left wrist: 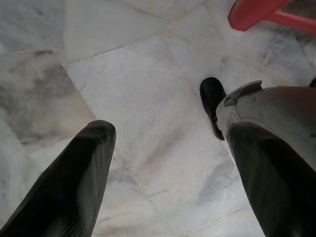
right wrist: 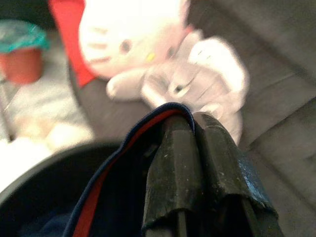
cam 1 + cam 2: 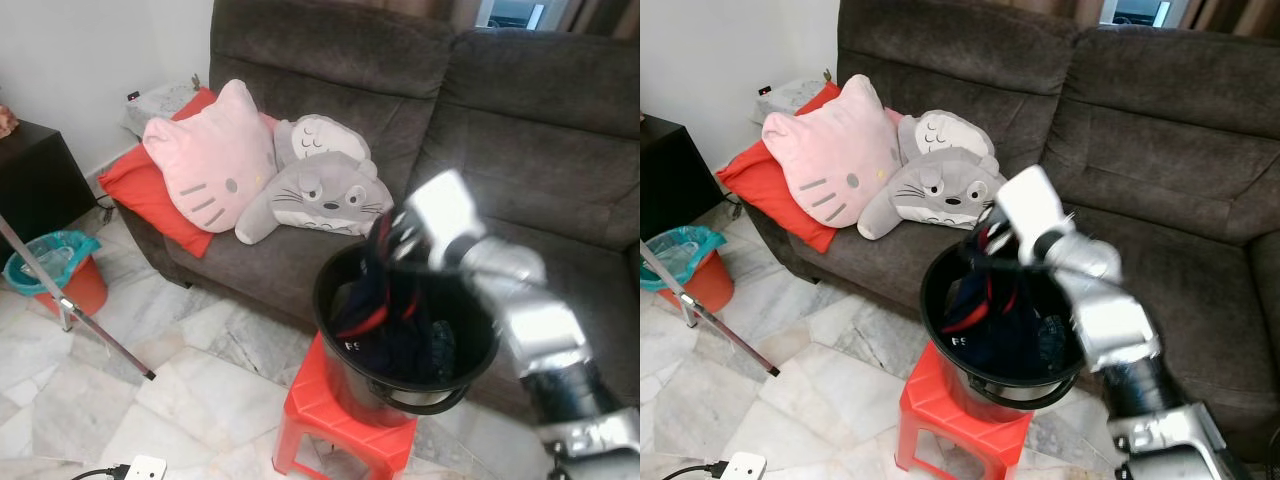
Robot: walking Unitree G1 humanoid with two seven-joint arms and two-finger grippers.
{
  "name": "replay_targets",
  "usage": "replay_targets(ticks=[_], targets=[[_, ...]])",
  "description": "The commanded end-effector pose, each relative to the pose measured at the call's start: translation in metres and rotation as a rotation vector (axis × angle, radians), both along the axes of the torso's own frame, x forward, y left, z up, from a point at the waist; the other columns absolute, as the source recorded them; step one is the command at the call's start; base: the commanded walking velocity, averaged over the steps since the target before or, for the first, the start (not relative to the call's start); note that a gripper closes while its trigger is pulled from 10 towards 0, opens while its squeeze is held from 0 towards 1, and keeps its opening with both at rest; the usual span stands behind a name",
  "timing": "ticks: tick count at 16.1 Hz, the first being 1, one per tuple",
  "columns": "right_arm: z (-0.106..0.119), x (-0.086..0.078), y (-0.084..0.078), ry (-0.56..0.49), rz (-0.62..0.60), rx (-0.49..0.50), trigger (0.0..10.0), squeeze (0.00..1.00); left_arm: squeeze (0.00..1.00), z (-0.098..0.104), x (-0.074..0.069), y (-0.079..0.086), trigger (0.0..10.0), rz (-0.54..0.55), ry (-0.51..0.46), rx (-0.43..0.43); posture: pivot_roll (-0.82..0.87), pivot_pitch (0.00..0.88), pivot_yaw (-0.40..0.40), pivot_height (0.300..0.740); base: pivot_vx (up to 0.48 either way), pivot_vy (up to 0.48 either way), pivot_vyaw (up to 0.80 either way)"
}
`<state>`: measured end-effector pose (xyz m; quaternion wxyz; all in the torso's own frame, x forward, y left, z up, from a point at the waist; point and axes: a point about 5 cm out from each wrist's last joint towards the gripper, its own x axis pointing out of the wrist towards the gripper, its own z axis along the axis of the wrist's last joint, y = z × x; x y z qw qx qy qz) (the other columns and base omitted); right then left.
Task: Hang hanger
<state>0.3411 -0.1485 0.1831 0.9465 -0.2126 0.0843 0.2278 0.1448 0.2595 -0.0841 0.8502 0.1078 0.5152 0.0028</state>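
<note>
A dark navy garment [image 3: 372,300] with a red and blue trim is pinched at its top edge by the right hand [image 3: 385,240], whose two black fingers [image 2: 197,168] are pressed together over the folded cloth; no hanger can be made out, so whether one is inside the cloth I cannot tell. The garment hangs straight down from the hand into a black bucket [image 3: 400,395], its lower part lying among more dark clothes directly below the hand. The bucket stands on a red stool [image 3: 330,425] on the marble floor [image 3: 180,380], beneath the hand. Just beyond the hand, on the seat of a dark grey sofa [image 3: 520,120], lies a grey Totoro plush [image 3: 320,190], and past that, farther to the hand's left, a pink cat-face cushion [image 3: 210,160] leans on a red pillow [image 3: 135,185]. Well off to the hand's left and lower, a red bin [image 3: 60,270] with a teal liner sits on the floor beside a dark cabinet [image 3: 30,180], with a thin metal pole [image 3: 75,310] slanting across in front of it. The silver right arm [image 3: 540,340] runs back from the hand toward the robot. The left hand [image 1: 163,177] hangs idle over bare floor, its two fingers spread wide apart, the robot's foot [image 1: 212,103] showing past them.
</note>
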Motion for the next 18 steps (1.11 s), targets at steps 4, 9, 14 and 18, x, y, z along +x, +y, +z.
replay_targets(ticks=[4, 9, 14, 18], targets=[[-0.003, -0.008, 0.001, 0.009, -0.007, -0.003, 0.0, 0.00, 0.00, 0.000, -0.002, 0.003, 10.0, -0.014, 0.012, 0.019, -0.18, 0.000, -0.007, 0.732, 0.000, 0.000, 0.00], [-0.016, -0.014, -0.009, -0.041, -0.189, 0.124, 4.4, 0.00, 0.00, 0.000, -0.002, 0.003, 10.0, -0.013, 0.010, 0.021, -0.17, 0.000, -0.009, 0.732, 0.000, 0.000, 0.00], [-0.030, -0.037, 0.001, -0.168, -0.366, 0.265, 10.0, 0.00, 0.00, 0.001, -0.002, 0.004, 10.0, -0.016, 0.003, 0.020, -0.17, 0.000, -0.005, 0.732, 0.000, 0.000, 0.00], [-0.045, -0.038, -0.008, -0.140, -0.444, 0.247, 10.0, 0.00, 0.00, 0.001, -0.002, 0.005, 10.0, -0.014, 0.001, 0.021, -0.17, 0.000, -0.009, 0.732, 0.000, 0.000, 0.00]])
